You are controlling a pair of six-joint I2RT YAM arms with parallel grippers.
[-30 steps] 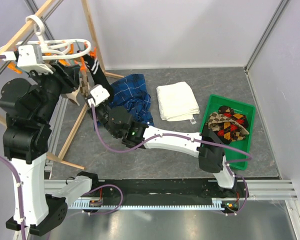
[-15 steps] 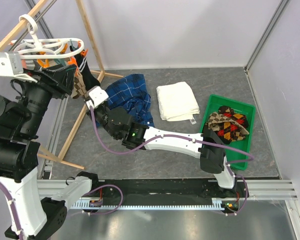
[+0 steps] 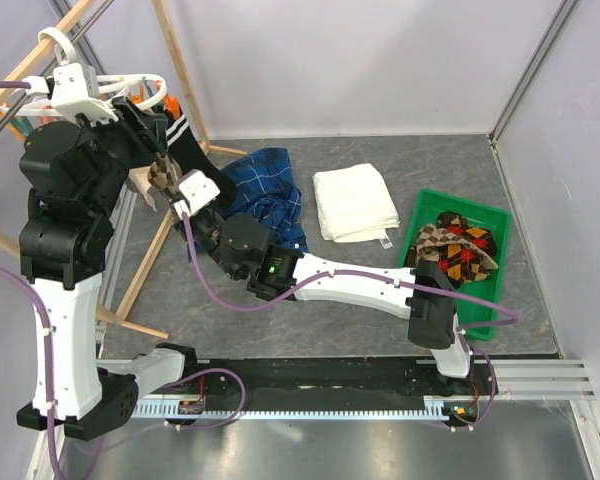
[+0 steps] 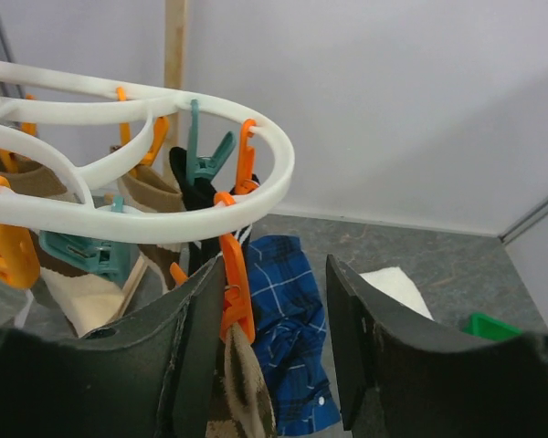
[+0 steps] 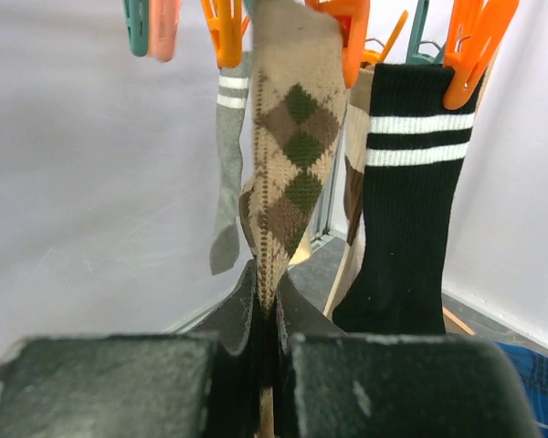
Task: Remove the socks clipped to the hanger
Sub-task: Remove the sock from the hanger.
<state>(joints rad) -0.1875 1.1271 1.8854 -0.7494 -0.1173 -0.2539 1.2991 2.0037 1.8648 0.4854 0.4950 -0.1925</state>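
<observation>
The white round hanger (image 4: 155,187) (image 3: 100,88) hangs at the top left with orange and teal clothespins. My left gripper (image 4: 274,342) (image 3: 152,150) is open just under its rim. An orange clothespin (image 4: 236,283) holding a tan sock (image 4: 242,392) lies between its fingers, against the left finger (image 4: 178,347). My right gripper (image 5: 267,292) (image 3: 172,185) is shut on the lower end of a tan argyle sock (image 5: 290,155) that is still clipped above. A black striped sock (image 5: 404,219) and a grey sock (image 5: 226,182) hang beside it.
A green bin (image 3: 490,290) at the right holds argyle socks (image 3: 458,250). A blue plaid shirt (image 3: 265,195) and a folded white towel (image 3: 353,200) lie on the grey table. Wooden rack poles (image 3: 180,70) stand around the hanger.
My left arm swung away to the left and has come back up against the hanger, which shifted with it. My right gripper has stayed on the argyle sock.
</observation>
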